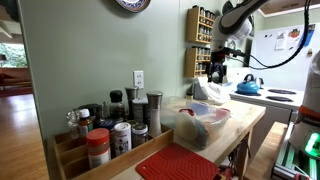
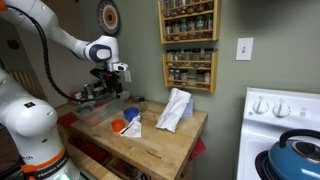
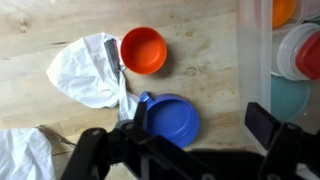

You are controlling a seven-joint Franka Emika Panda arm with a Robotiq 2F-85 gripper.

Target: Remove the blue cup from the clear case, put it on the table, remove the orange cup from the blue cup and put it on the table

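In the wrist view the blue cup (image 3: 172,120) and the orange cup (image 3: 143,50) stand apart, both upright and empty, on the wooden table (image 3: 210,50). The clear case (image 3: 262,60) is at the right edge with coloured items inside. My gripper (image 3: 200,118) is open and empty, above the blue cup, which lies between the fingers close to the left one. In an exterior view the gripper (image 2: 109,88) hovers over the table, with the blue cup (image 2: 131,114) and orange cup (image 2: 118,126) below it. In an exterior view the clear case (image 1: 200,125) hides the cups.
A white cloth (image 3: 88,70) lies next to both cups, and more crumpled white material (image 2: 175,108) stands on the table. A blue kettle (image 1: 248,85) sits on the stove. Spice jars (image 1: 115,125) and a red ridged mat (image 1: 180,163) are at the table's end. A spice rack (image 2: 188,45) hangs on the wall.
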